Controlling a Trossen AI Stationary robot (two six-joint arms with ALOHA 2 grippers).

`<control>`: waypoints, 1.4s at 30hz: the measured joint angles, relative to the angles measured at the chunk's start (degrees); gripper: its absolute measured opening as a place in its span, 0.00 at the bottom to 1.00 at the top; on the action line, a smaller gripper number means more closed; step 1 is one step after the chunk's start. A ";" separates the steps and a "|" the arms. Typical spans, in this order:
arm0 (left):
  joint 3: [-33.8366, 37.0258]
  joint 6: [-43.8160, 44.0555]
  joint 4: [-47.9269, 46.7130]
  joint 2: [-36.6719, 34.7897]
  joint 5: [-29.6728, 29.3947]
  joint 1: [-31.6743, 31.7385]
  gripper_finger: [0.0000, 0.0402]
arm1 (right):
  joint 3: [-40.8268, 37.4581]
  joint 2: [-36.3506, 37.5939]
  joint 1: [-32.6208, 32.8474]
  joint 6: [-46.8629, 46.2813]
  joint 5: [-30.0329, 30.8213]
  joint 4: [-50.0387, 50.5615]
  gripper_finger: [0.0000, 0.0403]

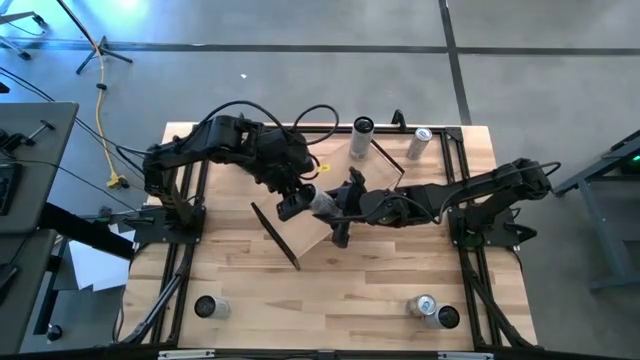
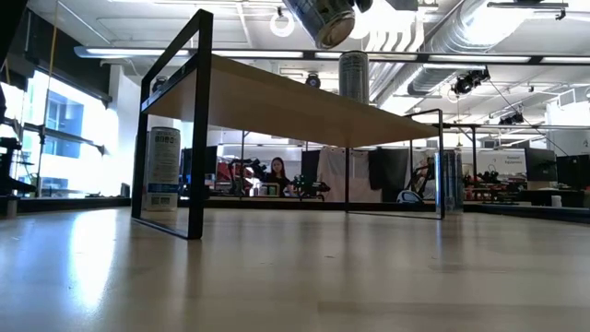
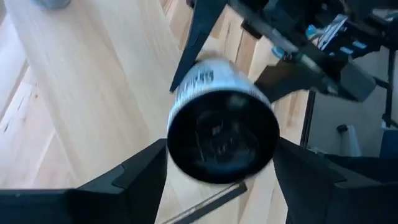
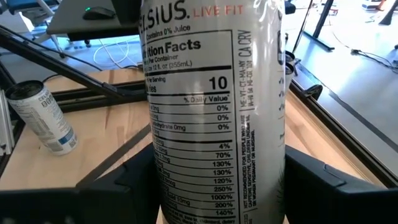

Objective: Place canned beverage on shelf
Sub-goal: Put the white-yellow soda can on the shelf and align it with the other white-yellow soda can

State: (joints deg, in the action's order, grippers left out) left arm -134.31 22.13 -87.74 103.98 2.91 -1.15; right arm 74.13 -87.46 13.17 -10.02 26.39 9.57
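The shelf (image 1: 312, 238) stands slantwise at the table's middle, and in the low view its pale board (image 2: 277, 97) sits on black brackets. One can (image 2: 354, 76) stands upright on the board's far end. A silver-white canned beverage (image 1: 322, 203) hangs tilted above the shelf between both grippers. My right gripper (image 1: 340, 203) is shut on it. My left gripper (image 1: 293, 207) stands open, its fingers (image 3: 137, 177) on either side of the can's dark end (image 3: 222, 140). My right gripper pinches the can's printed side wall (image 4: 155, 155), about midway along it, between its two fingers (image 4: 130, 186). The fingers come from the table's right, slanting a little downward, and lie across the can. The can is tilted and lifted clear of the shelf.
Another can (image 1: 420, 143) stands at the table's far right, and a white-blue can (image 4: 43, 118) shows beyond the held one. One can (image 1: 207, 307) stands near the front left, two (image 1: 436, 310) at the front right. Black frame rails (image 1: 180, 250) run along both table sides.
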 joint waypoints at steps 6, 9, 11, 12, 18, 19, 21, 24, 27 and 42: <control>-0.74 1.20 -1.25 -0.27 -0.23 0.02 0.62 | 0.00 0.15 0.00 0.00 -0.04 0.70 0.59; -0.72 1.47 -2.39 -1.27 -1.12 -0.05 0.62 | 0.00 0.92 0.01 0.00 -0.04 2.05 0.59; -0.33 -1.02 -2.33 -2.56 -1.70 -0.57 0.62 | 0.00 1.73 0.00 -0.01 -0.02 3.14 0.59; -0.27 -2.64 -2.33 -3.21 -2.74 -1.11 0.62 | 0.00 2.12 0.01 -0.02 -0.02 3.79 0.59; -0.10 -4.31 -2.06 -5.96 -20.02 -6.34 0.62 | 0.00 5.80 0.54 -1.44 0.02 11.56 0.59; -0.08 -4.24 -2.10 -6.35 -22.99 -7.11 0.62 | 0.00 6.53 0.76 -1.96 -0.11 13.24 0.59; -0.08 -3.37 -2.03 -7.03 -27.84 -8.55 0.62 | 0.00 7.93 1.00 -3.16 -0.10 17.12 0.59; 1.83 -2.91 -0.49 -8.41 -32.76 -10.50 0.62 | 0.00 10.25 1.78 -5.36 0.21 22.57 0.59; 8.35 -2.72 4.42 -11.39 -34.11 -11.66 0.62 | 0.00 12.58 2.94 -7.81 0.58 26.95 0.59; 68.55 5.38 66.33 -33.68 -24.60 -16.17 0.62 | 0.02 15.72 12.79 -24.25 11.95 41.08 0.60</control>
State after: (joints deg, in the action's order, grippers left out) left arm -65.76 27.51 -21.41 70.30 -21.69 -17.32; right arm 74.15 -71.75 25.96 -34.27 38.35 50.65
